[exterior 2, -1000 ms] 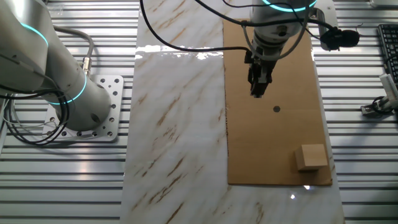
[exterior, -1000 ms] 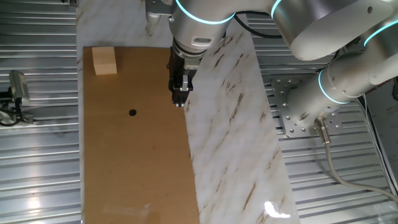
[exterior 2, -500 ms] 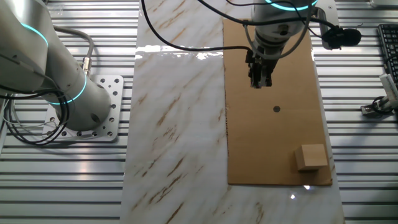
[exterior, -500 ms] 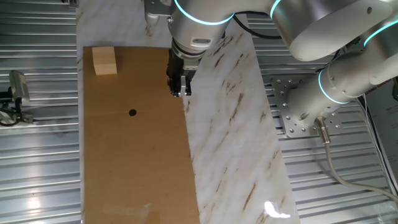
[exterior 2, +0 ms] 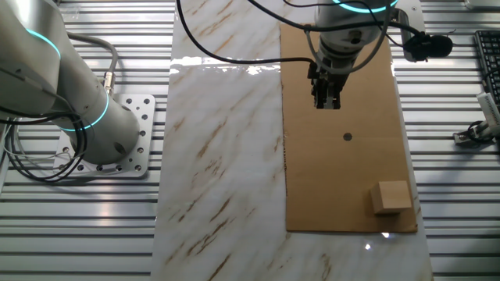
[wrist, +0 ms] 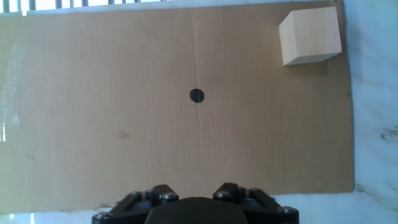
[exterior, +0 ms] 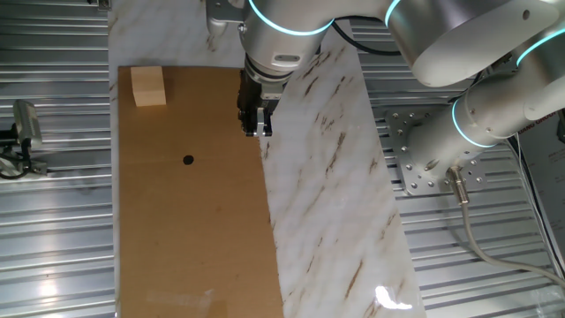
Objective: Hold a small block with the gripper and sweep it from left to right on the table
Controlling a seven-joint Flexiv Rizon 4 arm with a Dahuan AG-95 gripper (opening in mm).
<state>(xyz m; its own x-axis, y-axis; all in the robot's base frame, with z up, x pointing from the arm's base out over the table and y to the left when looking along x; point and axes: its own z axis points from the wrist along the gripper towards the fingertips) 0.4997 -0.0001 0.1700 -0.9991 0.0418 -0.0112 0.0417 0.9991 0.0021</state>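
**Gripper hangs over the board, cube off in a corner**

The table, a brown cardboard board beside a white brown-veined marble strip, carries everything. The narrow black two-finger gripper hangs above the board's edge near the marble; I cannot tell how its jaws stand. It holds nothing. The small pale tan wooden cube sits in the board's corner, well apart. A tiny black dot marks the board.
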